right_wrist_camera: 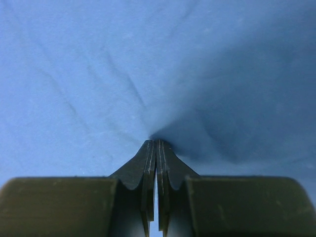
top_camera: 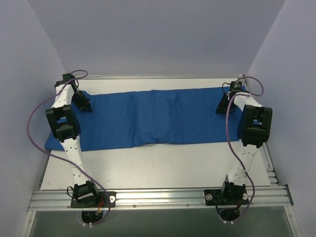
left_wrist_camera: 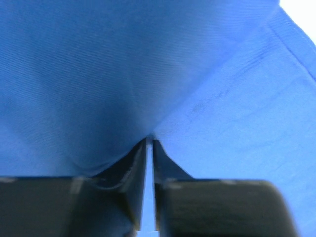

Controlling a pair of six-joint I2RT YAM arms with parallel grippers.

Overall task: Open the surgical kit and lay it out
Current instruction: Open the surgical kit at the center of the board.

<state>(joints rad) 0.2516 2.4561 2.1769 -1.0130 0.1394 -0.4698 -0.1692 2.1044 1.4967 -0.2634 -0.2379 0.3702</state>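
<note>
The royal-blue cloth wrap (top_camera: 158, 118) lies spread as a long strip across the back of the table. My left gripper (top_camera: 83, 104) is at its far left end, just opening to let go of the cloth (left_wrist_camera: 150, 137). My right gripper (top_camera: 222, 106) is at its far right end, shut on the cloth (right_wrist_camera: 157, 140), which puckers into folds at the fingertips. Both wrist views are filled with blue cloth (left_wrist_camera: 98, 74) (right_wrist_camera: 98, 74). The steel tray and the silver instruments are out of view; a slight bulge shows near the cloth's middle front edge (top_camera: 148, 138).
The white table (top_camera: 158, 163) shows bare in front of the cloth. Grey walls close in at the back and both sides. A metal rail (top_camera: 158, 197) carries the arm bases at the near edge. Purple cables loop beside each arm.
</note>
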